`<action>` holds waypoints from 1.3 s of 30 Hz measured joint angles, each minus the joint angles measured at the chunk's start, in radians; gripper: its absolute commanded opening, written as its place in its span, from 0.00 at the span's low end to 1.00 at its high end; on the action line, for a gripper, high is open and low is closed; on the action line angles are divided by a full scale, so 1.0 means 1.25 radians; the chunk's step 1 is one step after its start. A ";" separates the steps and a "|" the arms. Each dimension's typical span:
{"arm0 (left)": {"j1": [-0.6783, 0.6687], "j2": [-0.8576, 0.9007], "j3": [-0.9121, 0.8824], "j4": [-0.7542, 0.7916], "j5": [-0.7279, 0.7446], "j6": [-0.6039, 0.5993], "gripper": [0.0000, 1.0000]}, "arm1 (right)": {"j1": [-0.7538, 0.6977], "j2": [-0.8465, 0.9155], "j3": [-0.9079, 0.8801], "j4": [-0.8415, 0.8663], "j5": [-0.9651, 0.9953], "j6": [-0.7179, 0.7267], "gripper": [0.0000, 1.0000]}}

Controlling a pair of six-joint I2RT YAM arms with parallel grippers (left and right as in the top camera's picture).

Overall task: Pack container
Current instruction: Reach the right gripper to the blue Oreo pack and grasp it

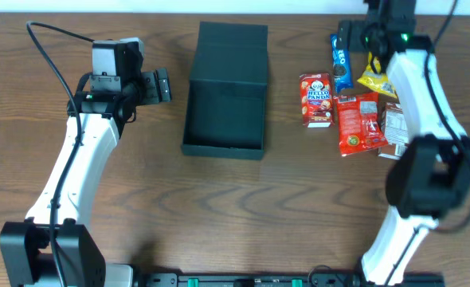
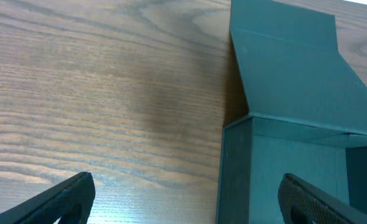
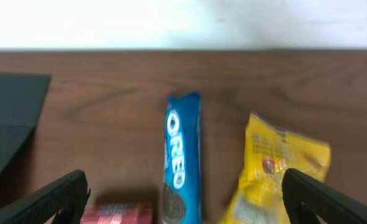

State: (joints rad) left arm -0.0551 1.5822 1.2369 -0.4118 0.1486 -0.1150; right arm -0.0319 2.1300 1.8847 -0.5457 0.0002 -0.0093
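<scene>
The black container [image 1: 223, 112] stands open mid-table, its flap lid [image 1: 233, 46] laid back and its inside empty. My left gripper [image 1: 162, 85] is open just left of it. In the left wrist view the container's [image 2: 283, 168] near left wall stands between the spread fingers [image 2: 65, 199], and nothing is held. My right gripper [image 1: 361, 36] hovers open at the back right over the snacks. In the right wrist view, the blue Oreo pack [image 3: 182, 155] and a yellow packet [image 3: 277, 162] lie between its open fingers [image 3: 320, 199].
Right of the container lie a red Hello Panda box [image 1: 316, 100], the Oreo pack [image 1: 341, 62], the yellow packet [image 1: 374, 78], a red packet [image 1: 358, 123] and a brownish packet [image 1: 394, 123] partly under the right arm. The table's back edge runs close behind the snacks.
</scene>
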 measured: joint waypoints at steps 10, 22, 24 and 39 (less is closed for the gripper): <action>0.000 0.000 0.000 -0.002 -0.014 0.000 0.95 | 0.002 0.204 0.184 -0.113 0.014 -0.023 0.98; 0.000 0.000 0.000 -0.001 -0.015 0.000 0.95 | 0.020 0.255 0.194 -0.152 0.016 -0.023 0.95; 0.000 0.000 0.000 -0.001 -0.015 0.000 0.95 | 0.020 0.268 0.194 -0.155 0.021 -0.023 0.95; 0.000 0.000 0.000 -0.002 -0.015 0.001 0.95 | 0.020 0.303 0.194 -0.158 0.036 -0.015 0.60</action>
State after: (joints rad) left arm -0.0547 1.5822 1.2369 -0.4141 0.1299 -0.1139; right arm -0.0071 2.5092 2.1273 -0.7429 0.0456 -0.0280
